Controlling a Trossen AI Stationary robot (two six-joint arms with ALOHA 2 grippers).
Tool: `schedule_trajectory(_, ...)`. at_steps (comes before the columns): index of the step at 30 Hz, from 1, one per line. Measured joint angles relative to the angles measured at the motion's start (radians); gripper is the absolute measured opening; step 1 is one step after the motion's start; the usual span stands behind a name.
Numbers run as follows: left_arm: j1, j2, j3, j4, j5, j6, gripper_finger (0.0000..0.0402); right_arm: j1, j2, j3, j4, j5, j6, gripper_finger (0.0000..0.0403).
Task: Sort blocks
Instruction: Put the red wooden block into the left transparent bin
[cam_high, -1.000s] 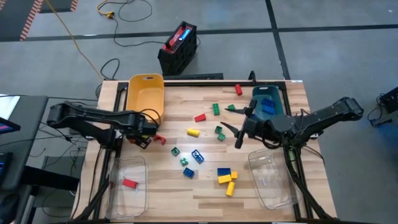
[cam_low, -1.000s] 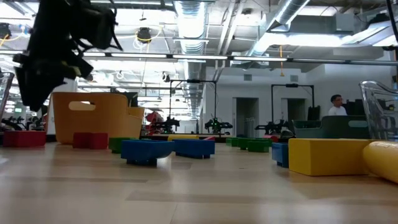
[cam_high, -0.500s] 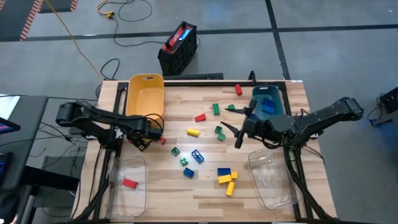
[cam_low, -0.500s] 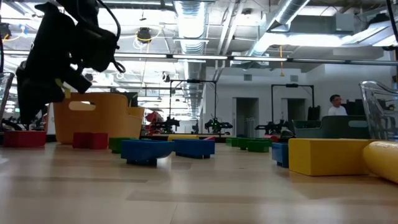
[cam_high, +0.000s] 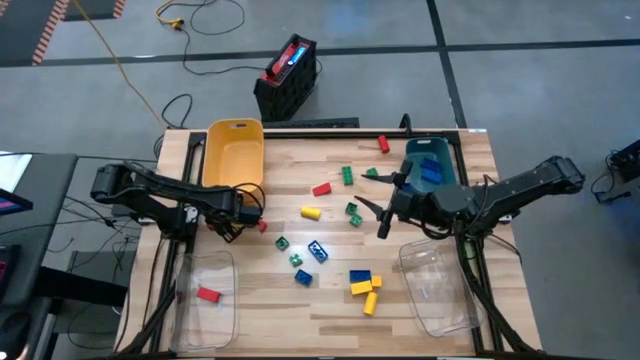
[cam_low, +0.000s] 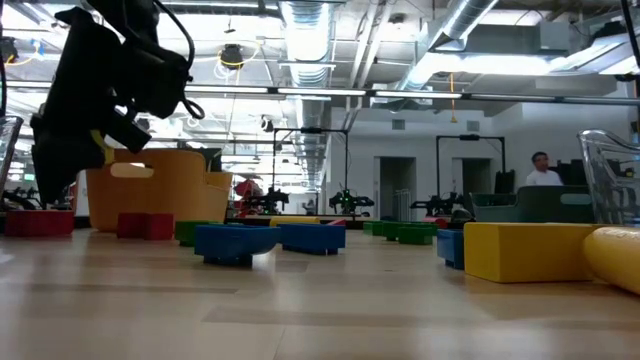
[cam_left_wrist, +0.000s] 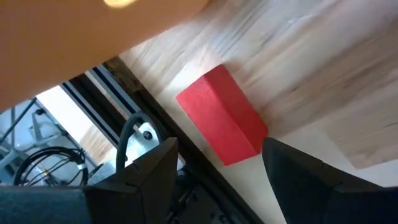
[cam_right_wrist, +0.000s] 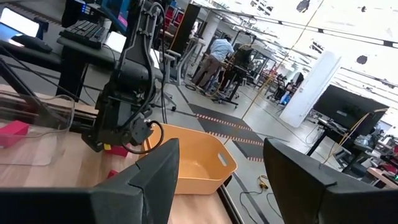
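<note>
Several small studded blocks lie loose on the wooden table, among them a red one (cam_high: 320, 189), a yellow one (cam_high: 310, 212) and a blue one (cam_high: 318, 251). My left gripper (cam_left_wrist: 219, 146) is open and tipped steeply down near the yellow bin (cam_high: 233, 155). Its fingers stand on either side of a red block (cam_left_wrist: 219, 113) that lies flat on the table (cam_high: 262, 226), with a gap showing only on the left side. My right gripper (cam_high: 374, 214) hangs level above the table's middle right, open with nothing between its fingers.
A teal bin (cam_high: 430, 165) with blue blocks stands at the far right. One clear bin (cam_high: 205, 300) at the near left holds a red block (cam_high: 208, 294). Another clear bin (cam_high: 438, 285) is at the near right. Black frame rails run along the table's edges.
My left gripper has sunk toward the table and rolled a little over the red block, then kept still for the last half second. Its fingers have stayed open.
</note>
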Motion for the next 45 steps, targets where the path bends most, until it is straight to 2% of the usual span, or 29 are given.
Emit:
schedule_trajectory(12,0.03,0.0,0.0,0.014,-0.034,-0.058,0.0228,0.0,0.0,0.0,0.0,-0.001,0.003,0.0249)
schedule_trajectory(16,0.048,-0.004,-0.03,0.09,-0.01,-0.064,0.0228,0.011,0.0,0.0,0.001,-0.001,0.002,0.0249)
schedule_trajectory(23,0.061,-0.006,-0.096,0.128,0.033,-0.097,0.022,0.027,0.0,0.0,0.006,-0.003,-0.008,0.0249)
schedule_trajectory(27,0.05,-0.004,-0.075,0.092,0.071,-0.067,0.0207,0.024,0.0,0.0,0.005,-0.003,-0.008,0.0249)
schedule_trajectory(33,0.025,-0.006,-0.034,0.043,0.075,-0.074,0.0195,0.01,0.0,0.0,0.006,-0.003,-0.008,0.0249)
schedule_trajectory(45,0.024,-0.006,-0.033,0.042,0.071,-0.068,0.0194,0.018,0.0,0.0,0.005,-0.003,-0.008,0.0249)
